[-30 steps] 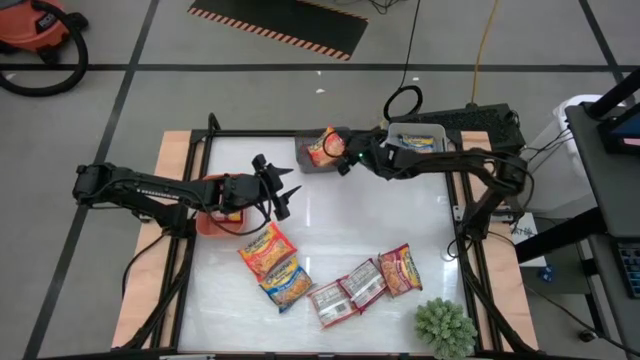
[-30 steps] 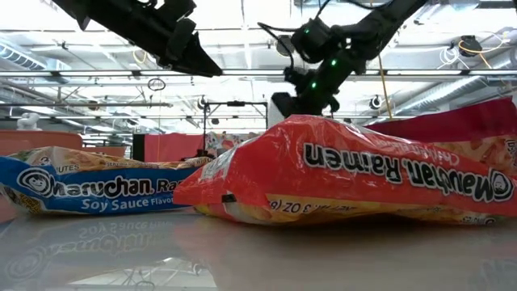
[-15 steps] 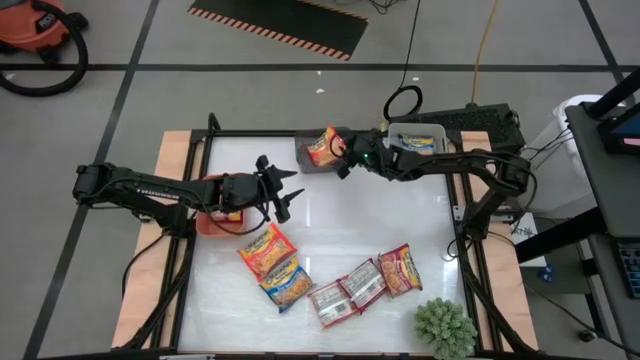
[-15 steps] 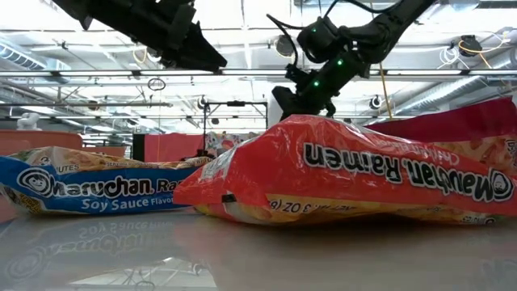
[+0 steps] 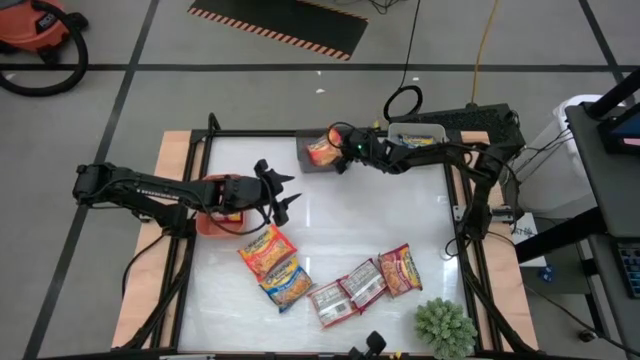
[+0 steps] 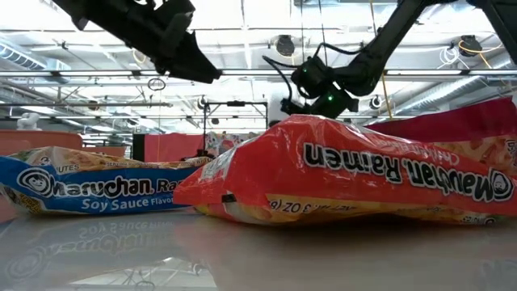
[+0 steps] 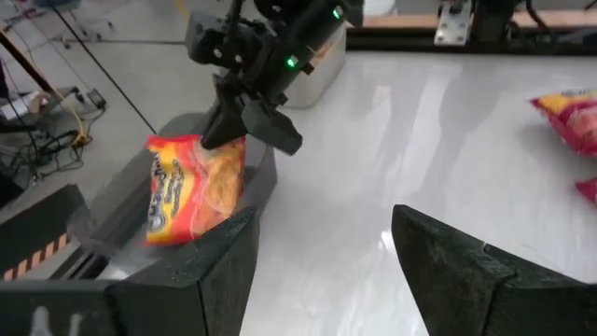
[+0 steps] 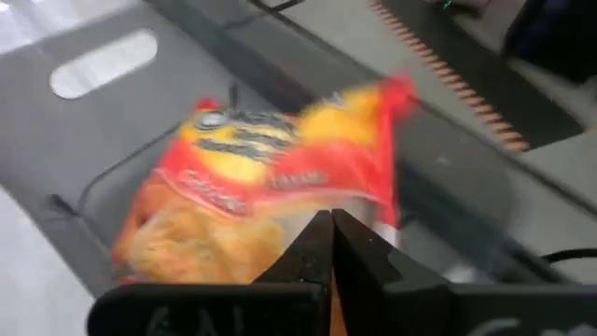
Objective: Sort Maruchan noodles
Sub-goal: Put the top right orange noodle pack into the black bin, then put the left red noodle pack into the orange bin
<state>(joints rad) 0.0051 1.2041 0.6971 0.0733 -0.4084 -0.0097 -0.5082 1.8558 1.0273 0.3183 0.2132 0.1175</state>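
At the table's near edge, around 5 o'clock in the high view, a small green plant stands at the corner, and just beyond it loose Maruchan packets lie flat on the white table: a pinkish-silver pair and a red-trimmed packet toward 5 o'clock, a blue-trimmed packet and another red-trimmed one toward 7 o'clock. In the low view the blue Soy Sauce packet and a red packet fill the foreground. Farther in, at 9 o'clock, the left gripper hovers beside the red bin, its fingers spread wide and holding nothing. Farthest, at 12 o'clock, the right gripper reaches over the grey bin, jaws pinched together on the edge of a red-and-orange packet resting in that bin. The white bin sits just beside it at 1 o'clock.
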